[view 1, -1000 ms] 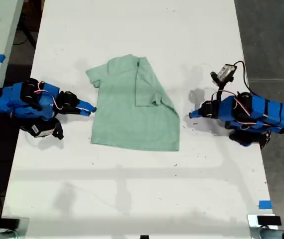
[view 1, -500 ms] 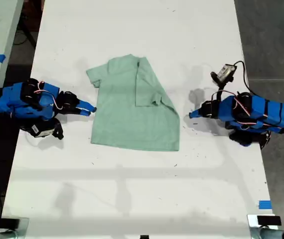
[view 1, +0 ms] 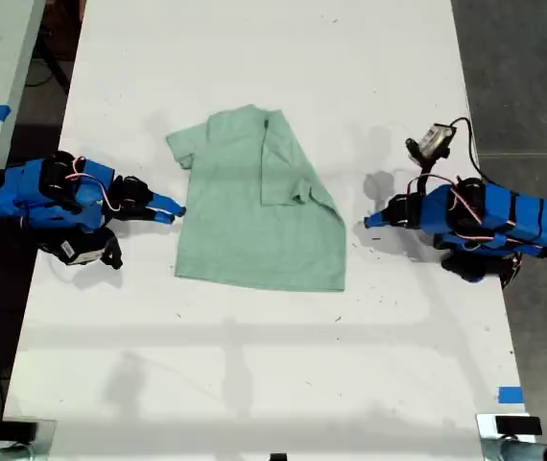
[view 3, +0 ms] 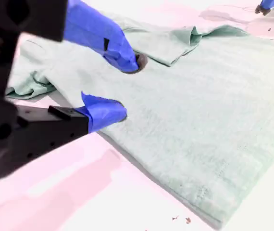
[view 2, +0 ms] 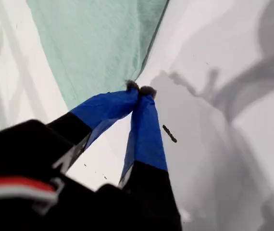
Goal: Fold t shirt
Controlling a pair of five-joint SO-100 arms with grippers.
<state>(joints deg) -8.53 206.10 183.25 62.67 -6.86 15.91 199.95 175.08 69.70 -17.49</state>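
Nothing has visibly moved since the earlier exterior frames: both arms and the cloth sit as they did.

At the exterior view's left, my second claw (view 1: 170, 209) is at the side edge of the t shirt (view 1: 254, 221). Its wrist view shows the jaws parted, upper tip over the fabric, lower tip at the edge, nothing pinched yet.

The t shirt lies flat mid-bench (view 1: 254, 384), neck toward the top of the exterior view. One sleeve is already folded in over the chest (the other is still out, slightly bunched).

At the exterior view's right, my first claw (view 1: 369, 222) sits just off the opposite edge, tips pressed together and empty.

Judgement: step in hand is the second side fold.
- Slide the lower jaw under the edge before closing, catching all layers.
- Lift low and carry across.
- Risk: dragging the whole shirt instead of folding.
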